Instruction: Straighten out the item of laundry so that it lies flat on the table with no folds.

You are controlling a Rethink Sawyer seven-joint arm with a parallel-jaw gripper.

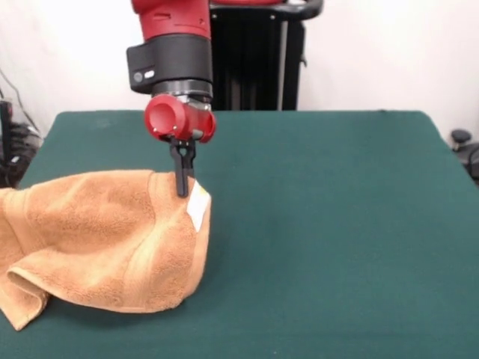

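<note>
Where the red and black arm [174, 45] comes down over the tabletop [329, 224], its fingers [182, 179] slant down and meet the top edge of the tan-orange towel [105, 239]. The two black fingers look pressed together into one narrow bar, and their tips sit right at the towel's raised corner, apparently pinching the cloth there, though the exact grip is hidden by the fabric fold. Just below and beside the fingertips, toward the picture's right, a small white tag [198, 206] sticks out from the towel's edge. From the fingers the towel falls away down and to the picture's left in a heaped, draped mass, lifted at the pinched corner and slumping onto the green surface. A woven border band [150, 254] runs down the cloth under the fingers, curving with the drape. Far from the fingers, at the lower left, a folded flap of the towel [22, 295] doubles under itself and lies on the tabletop, and the towel's left side runs out past the picture's edge. The towel is clearly not flat: it bulges, with soft folds across its top. To the right of the fingers the dark green felt stretches bare to the table's far corner. Behind the arm stands the black pedestal [254, 60] against a pale wall [389, 52].
</note>
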